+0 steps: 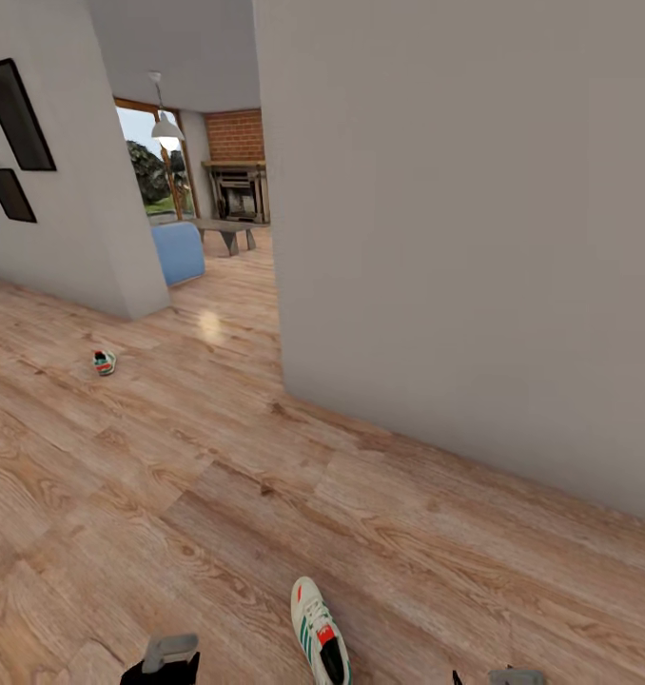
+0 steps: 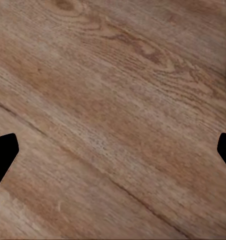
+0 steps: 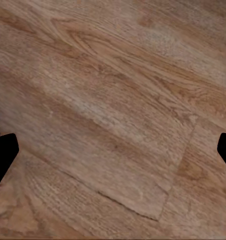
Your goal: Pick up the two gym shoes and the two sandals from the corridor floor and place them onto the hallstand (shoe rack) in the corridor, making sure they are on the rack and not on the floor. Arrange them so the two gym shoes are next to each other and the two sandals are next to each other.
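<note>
Fingers (image 2: 3, 155) of both grippers are spread wide and empty above the brown wood-plank floor (image 1: 170, 495), so the nearby white green-striped gym shoe (image 1: 320, 633) between the arms must next be reached and grasped, while the second sneaker (image 1: 105, 362) is left lying far off by the wall corner.

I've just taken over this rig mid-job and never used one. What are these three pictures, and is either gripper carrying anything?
The large picture comes from the camera on the robot's head, looking down a corridor. One gym shoe lies on the wood floor just ahead of the robot, between its two arms, whose tops show at the bottom edge. A second gym shoe lies farther off, near the left wall's corner. The two small pictures come from cameras on the wrists, looking along each gripper's fingers. The left gripper and the right gripper both have their dark fingertips spread wide over bare planks, so both are open and hold nothing.
</note>
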